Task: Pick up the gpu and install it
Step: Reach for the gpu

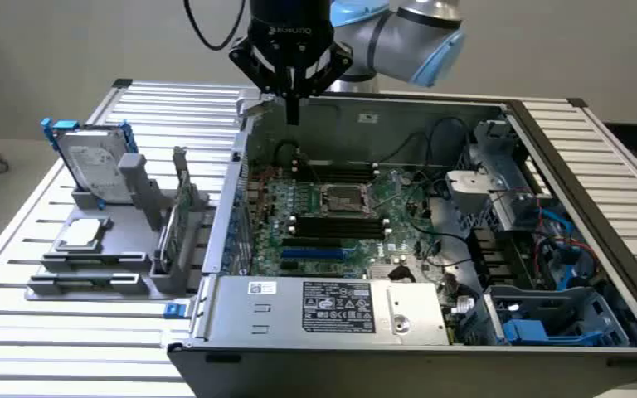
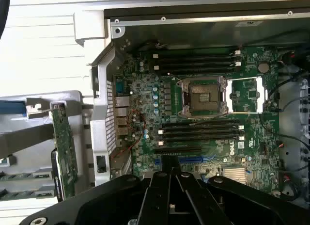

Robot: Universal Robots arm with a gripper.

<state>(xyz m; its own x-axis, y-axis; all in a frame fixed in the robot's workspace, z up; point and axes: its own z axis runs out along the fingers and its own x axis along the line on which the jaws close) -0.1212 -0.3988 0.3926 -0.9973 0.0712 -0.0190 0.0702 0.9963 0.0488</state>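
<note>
Fingers shut and empty

Your gripper [image 1: 293, 116] hangs over the computer case's [image 1: 430, 112] motherboard, fingers pinched together on nothing — the card [image 1: 172, 228] stands upright in the gray stand [image 1: 86, 282] beside the case, toward the worktop's [image 1: 31, 348] edge on the exterior view's left. To grab it well, I think you open wide and line up with its thin top edge.

Plain grey wall [image 1: 75, 41] bkgd; slatted alu table [image 1: 64, 361].
</note>
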